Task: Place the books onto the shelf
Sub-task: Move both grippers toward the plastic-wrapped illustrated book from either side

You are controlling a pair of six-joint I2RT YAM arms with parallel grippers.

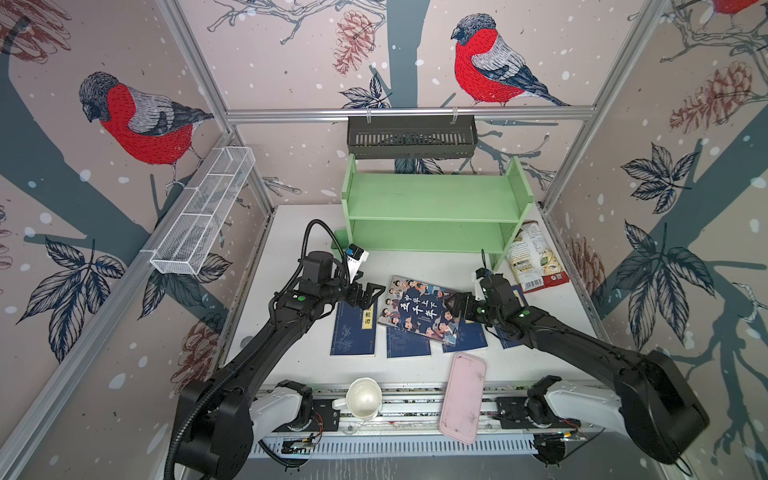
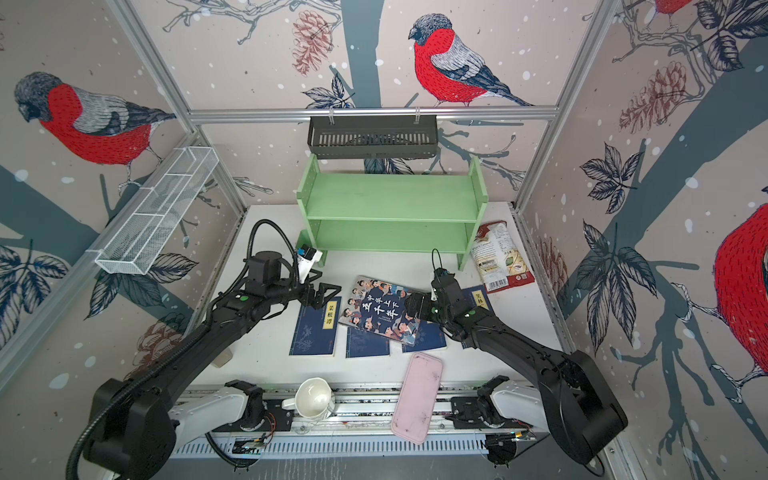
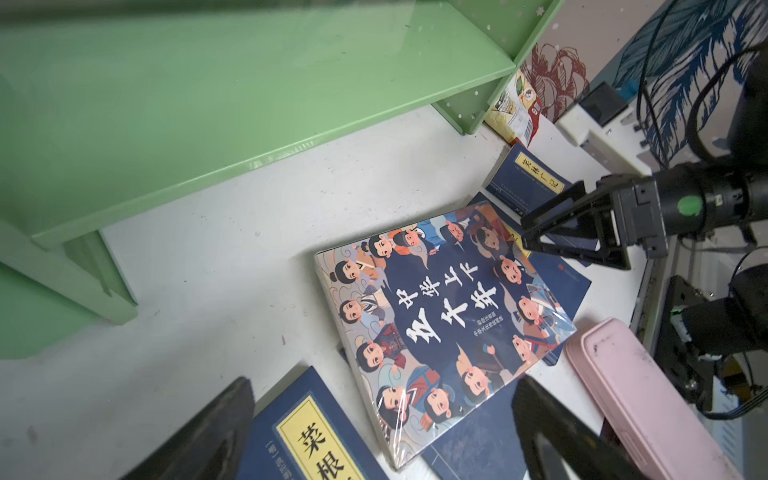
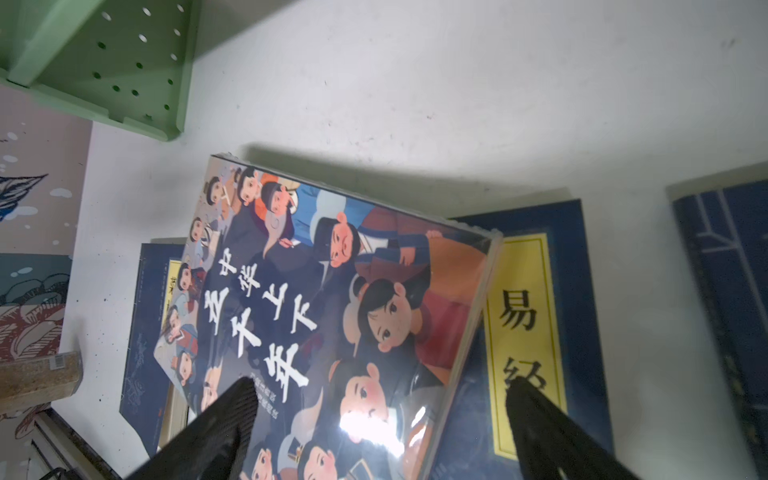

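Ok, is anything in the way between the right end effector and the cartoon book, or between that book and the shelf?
Nothing visible. The right end effector hangs open right over the cartoon book at its edge, and only bare table lies between the book and the shelf, whose front is open.

Bird-and-pinecone wallpaper walls (image 1: 291, 62), aluminium frame (image 1: 291, 115), white tabletop (image 1: 415, 266).

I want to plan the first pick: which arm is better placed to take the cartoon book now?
Probably the right. The right gripper, open, is at the raised edge of the cartoon book, which lies on navy books. The left gripper, open too, hovers over the leftmost navy book.
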